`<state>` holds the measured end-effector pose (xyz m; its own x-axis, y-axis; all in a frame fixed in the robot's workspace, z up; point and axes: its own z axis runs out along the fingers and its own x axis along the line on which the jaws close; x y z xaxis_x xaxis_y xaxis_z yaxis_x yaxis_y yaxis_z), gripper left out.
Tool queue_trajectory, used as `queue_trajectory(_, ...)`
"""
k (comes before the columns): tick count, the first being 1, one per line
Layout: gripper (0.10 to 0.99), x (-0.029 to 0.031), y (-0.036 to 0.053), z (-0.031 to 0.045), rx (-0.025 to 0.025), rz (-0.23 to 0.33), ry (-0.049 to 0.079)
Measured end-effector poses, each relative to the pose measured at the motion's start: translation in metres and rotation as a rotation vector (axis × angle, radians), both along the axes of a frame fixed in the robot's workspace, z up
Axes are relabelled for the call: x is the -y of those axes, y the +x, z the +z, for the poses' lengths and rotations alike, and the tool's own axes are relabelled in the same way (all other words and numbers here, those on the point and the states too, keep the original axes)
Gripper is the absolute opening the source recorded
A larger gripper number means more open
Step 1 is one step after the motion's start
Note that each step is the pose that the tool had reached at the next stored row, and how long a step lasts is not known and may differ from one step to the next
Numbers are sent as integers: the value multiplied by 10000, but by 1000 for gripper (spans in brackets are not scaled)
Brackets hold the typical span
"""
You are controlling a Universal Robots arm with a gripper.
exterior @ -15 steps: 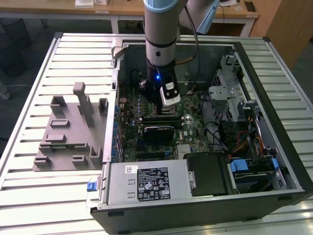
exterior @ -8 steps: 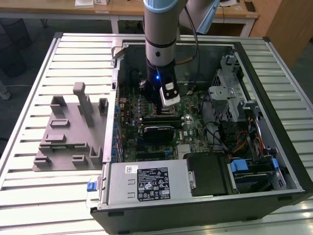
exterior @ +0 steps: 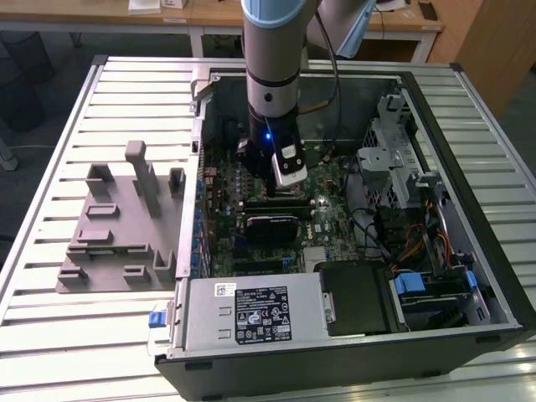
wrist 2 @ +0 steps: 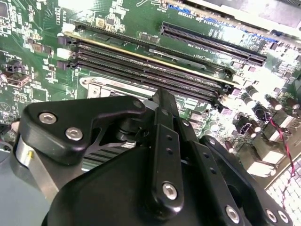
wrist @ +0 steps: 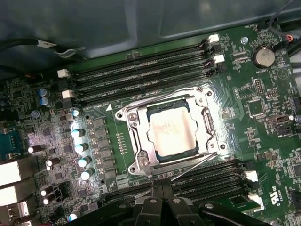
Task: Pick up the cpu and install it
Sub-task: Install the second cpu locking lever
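The cpu [wrist: 171,132], a flat square chip with a silvery-grey top, lies inside the metal-framed socket [wrist: 133,141] on the green motherboard [wrist: 263,117]. The frame surrounds it on all sides. My gripper [wrist: 162,190] hangs just above the board beside the socket, its two black fingers pressed together with nothing between them. In the exterior view the gripper [exterior: 276,191] reaches down into the open computer case [exterior: 469,167] over the middle of the board. In the second wrist view the black finger linkage [wrist 2: 164,101] covers the socket area.
Memory slots run along both sides of the socket [wrist: 141,75] [wrist: 202,181]. A row of capacitors [wrist: 80,141] stands nearby. A grey plastic tray with upright pegs [exterior: 117,226] sits on the slatted table at the exterior view's left. The power supply [exterior: 251,314] and drive cage [exterior: 394,159] crowd the case.
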<state>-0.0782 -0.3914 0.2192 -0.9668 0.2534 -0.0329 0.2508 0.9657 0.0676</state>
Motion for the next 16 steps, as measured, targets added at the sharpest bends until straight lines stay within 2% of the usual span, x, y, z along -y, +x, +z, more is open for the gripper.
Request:
queue_trajectory(4, 106, 42, -15, -5, 10, 70, 123)
queue_trajectory(11, 106, 48, -16, -13, 9, 192, 163)
queue_trajectory(16, 106, 48, -20, -36, 7, 645, 334)
